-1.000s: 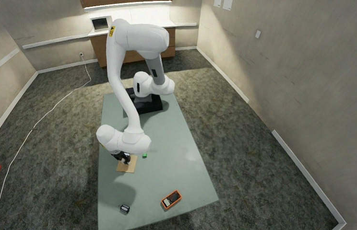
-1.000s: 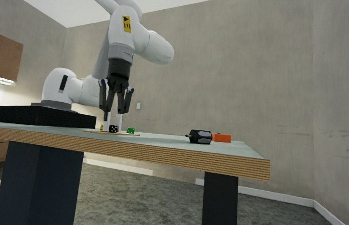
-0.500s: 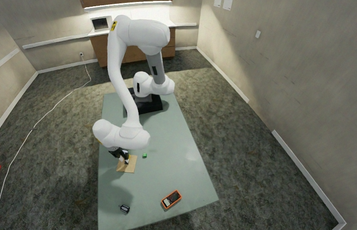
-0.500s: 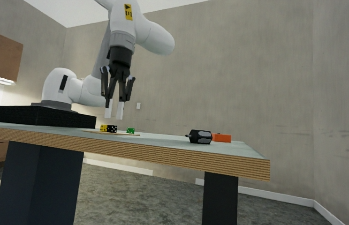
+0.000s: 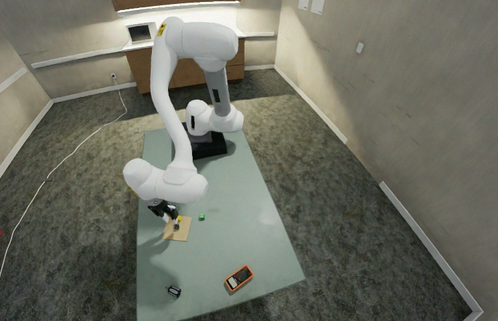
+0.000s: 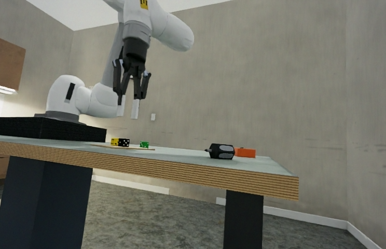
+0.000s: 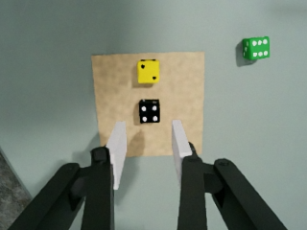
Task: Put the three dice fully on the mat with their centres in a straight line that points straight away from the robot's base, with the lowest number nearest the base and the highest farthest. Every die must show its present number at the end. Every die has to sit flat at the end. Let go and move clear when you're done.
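A tan mat lies on the grey-green table. On it sit a yellow die (image 7: 149, 71) showing two pips and a black die (image 7: 150, 111) showing four pips, close together in a line. A green die (image 7: 255, 49) showing six pips sits off the mat to the right, on the table top. My gripper (image 7: 149, 134) hangs well above the mat with its fingers apart and nothing between them. In the exterior view the gripper (image 6: 128, 111) is clearly raised over the yellow die (image 6: 114, 141), the black die (image 6: 123, 142) and the green die (image 6: 143, 143).
An orange handheld meter (image 5: 238, 278) and a small black device (image 5: 174, 291) lie near the table's front end. The robot's black base (image 5: 204, 144) stands at the far end of the table.
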Controlling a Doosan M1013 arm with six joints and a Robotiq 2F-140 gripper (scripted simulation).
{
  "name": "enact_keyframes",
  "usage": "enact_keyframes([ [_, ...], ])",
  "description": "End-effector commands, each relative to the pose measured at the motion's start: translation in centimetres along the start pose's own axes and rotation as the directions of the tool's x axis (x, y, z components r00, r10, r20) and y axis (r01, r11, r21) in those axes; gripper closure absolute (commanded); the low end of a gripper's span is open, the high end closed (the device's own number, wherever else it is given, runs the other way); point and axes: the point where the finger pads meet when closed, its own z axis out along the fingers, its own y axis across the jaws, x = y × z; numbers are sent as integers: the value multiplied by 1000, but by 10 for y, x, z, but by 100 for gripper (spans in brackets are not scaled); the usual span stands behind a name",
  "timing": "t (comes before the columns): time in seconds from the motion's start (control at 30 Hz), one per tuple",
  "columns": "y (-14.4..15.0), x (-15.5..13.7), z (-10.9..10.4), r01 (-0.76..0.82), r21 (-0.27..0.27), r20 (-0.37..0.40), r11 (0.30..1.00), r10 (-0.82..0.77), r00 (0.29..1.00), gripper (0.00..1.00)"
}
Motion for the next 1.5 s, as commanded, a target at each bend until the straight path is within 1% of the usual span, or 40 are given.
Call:
enact_keyframes([
  [0.0, 0, 0, -1, 0, 0, 1, 1000, 0, 1000, 0],
  [0.63, 0, 0, -1, 0, 0, 1, 1000, 0, 1000, 0],
  [0.77, 1, 0, -1, 21, 0, 1, 1000, -21, 1000, 0],
  [0.9, 5, 2, -1, 110, 0, 1, 994, -110, 994, 0],
  [0.97, 5, 2, -1, 110, 0, 1, 994, -110, 994, 0],
  [1.03, 8, 3, -1, 189, 0, 1, 982, -189, 982, 0],
  [1.13, 15, 6, 0, 327, 0, 2, 945, -327, 945, 0],
  [1.23, 18, 8, 0, 410, 0, 2, 912, -410, 912, 0],
  [1.43, 28, 12, 1, 608, 1, 1, 794, -608, 794, 0],
  [1.47, 28, 12, 1, 612, 1, 1, 791, -612, 791, 0],
])
